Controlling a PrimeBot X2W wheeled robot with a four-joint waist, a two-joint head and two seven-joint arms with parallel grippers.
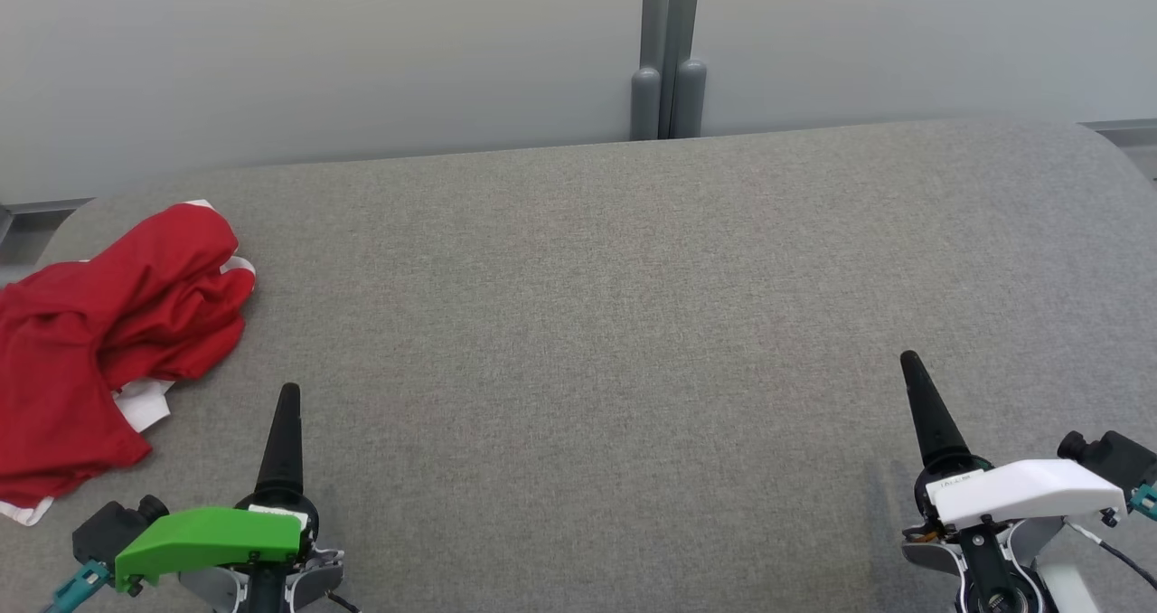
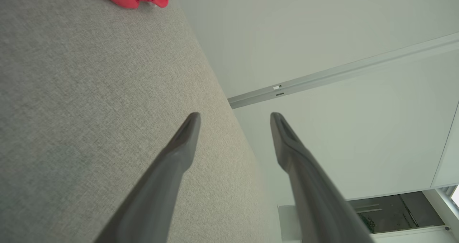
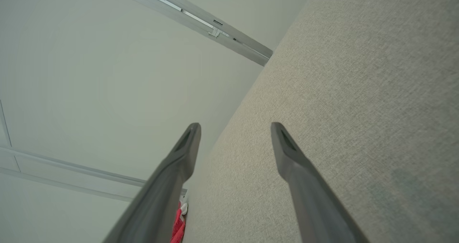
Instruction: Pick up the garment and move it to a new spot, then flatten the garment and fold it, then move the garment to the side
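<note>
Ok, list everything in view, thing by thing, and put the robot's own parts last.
crumpled red fabric garment with white trim: one, red and white, bunched at the table's far left, nothing holding it
grey fabric-covered table: one, grey, spans the head view
pale wall panels: two, off-white, behind the table
grey upright post: one, grey, where the panels meet
left arm's jaws: one pair, dark fingers, open and empty, green cover, lower left, apart from the garment
right arm's jaws: one pair, dark fingers, open and empty, white cover, lower right
</note>
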